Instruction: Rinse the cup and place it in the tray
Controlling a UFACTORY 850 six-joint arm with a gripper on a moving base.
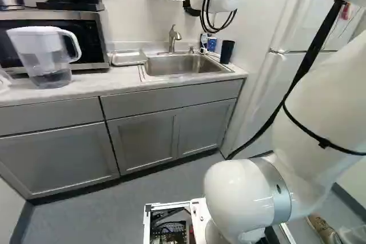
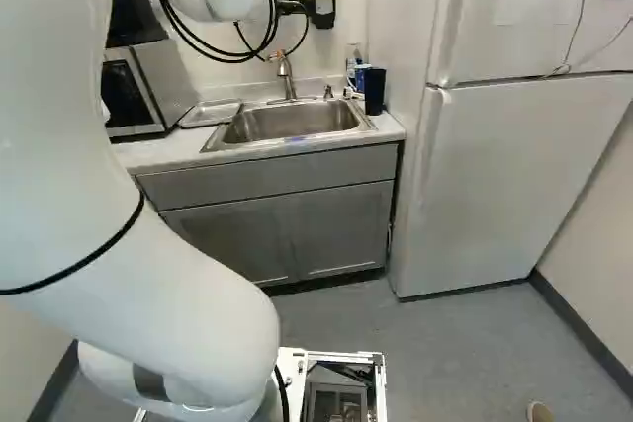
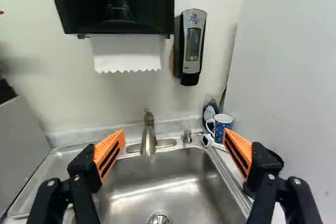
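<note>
Countertop [image 1: 86, 87] in the left base view carries, from left to right, a microwave [image 1: 88, 43] with a white-lidded pitcher [image 1: 43, 52] in front, a metal tray [image 1: 128, 57], and a recessed steel sink [image 1: 186, 66]. The tray adjoins the sink's left edge. A blue cup [image 1: 211, 44] stands by the sink's rear right corner, with a black tumbler [image 1: 227, 52] just beside it, toward the right wall. In the right base view, the same cup and tumbler stand between the sink and the refrigerator [image 2: 495, 175]. The arm [image 2: 213, 313] extends toward the sink, and the gripper [image 2: 295, 7] is elevated above counter height, partly hidden by the wrist. In the wrist view, the two fingers [image 3: 110, 153] are released and spread wide, with nothing grasped. The faucet [image 3: 149, 137] and the basin lie ahead, between them. The cup is a patterned mug, upright, ahead of the gripper near one fingertip, its handle toward the faucet side. The tray lies beyond the opposite finger. A soap dispenser [image 3: 192, 45] and a paper towel dispenser [image 3: 113, 3] are mounted on the rear wall above the sink.
</note>
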